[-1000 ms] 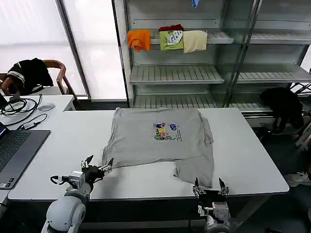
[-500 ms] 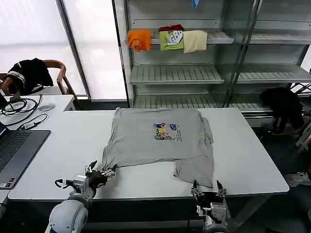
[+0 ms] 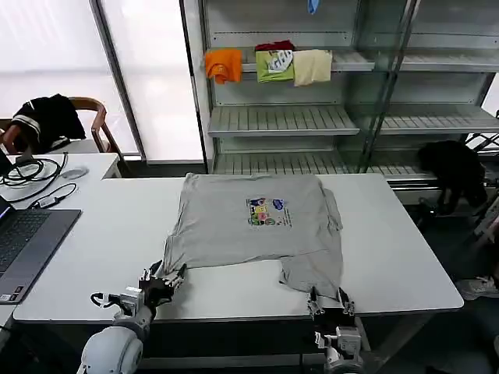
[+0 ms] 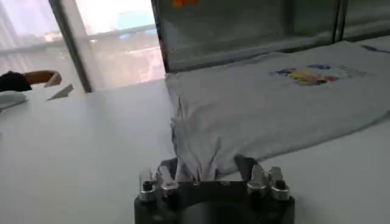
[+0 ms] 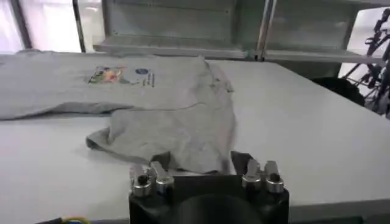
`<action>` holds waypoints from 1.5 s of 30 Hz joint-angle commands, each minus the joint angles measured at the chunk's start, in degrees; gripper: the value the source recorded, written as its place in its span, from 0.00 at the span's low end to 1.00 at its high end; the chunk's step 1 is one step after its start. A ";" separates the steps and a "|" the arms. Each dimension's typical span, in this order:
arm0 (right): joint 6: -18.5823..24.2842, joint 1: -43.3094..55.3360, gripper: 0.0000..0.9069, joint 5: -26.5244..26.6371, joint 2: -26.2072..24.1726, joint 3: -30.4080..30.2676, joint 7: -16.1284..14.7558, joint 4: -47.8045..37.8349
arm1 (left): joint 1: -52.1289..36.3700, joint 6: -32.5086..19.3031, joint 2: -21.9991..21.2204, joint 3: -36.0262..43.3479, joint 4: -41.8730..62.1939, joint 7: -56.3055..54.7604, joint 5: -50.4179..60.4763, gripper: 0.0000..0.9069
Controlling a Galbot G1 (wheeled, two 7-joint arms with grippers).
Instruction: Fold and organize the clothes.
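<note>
A lab-like office held white tables (image 3: pixel 101 226), a laptop (image 3: pixel 27 238), and metal shelving (image 3: pixel 327 117) by bright windows (image 3: pixel 148 70).

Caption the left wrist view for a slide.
Left pincer closed on the grey tee's near corner.

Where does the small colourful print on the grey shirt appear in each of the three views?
Head view: the print is at the middle of the grey shirt, toward the table's far side.
Left wrist view: the print is at the upper right, far beyond the left end effector.
Right wrist view: the print is at the upper left.
Shared landmark: the white table.
</note>
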 commanded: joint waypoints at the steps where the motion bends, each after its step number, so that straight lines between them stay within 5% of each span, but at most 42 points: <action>1: 0.65 -0.12 0.00 0.50 -0.06 -0.12 -0.20 -0.50 | 1.59 0.17 -0.27 0.16 -0.16 0.35 0.58 0.02; 19: 4.96 -1.75 0.00 -0.08 -1.18 -0.07 -1.90 4.77 | 4.29 -2.09 -2.44 0.05 -6.13 -0.20 0.19 0.01; 28: 13.27 -1.04 0.00 -8.70 -0.64 -0.84 -5.63 5.02 | 2.84 -4.99 -6.61 -0.96 -11.47 -0.87 -3.13 0.01; 45: 7.57 19.64 0.00 -5.16 1.36 0.45 -6.95 -3.98 | -11.85 -7.39 -6.08 -1.30 -0.60 -2.44 -10.35 0.00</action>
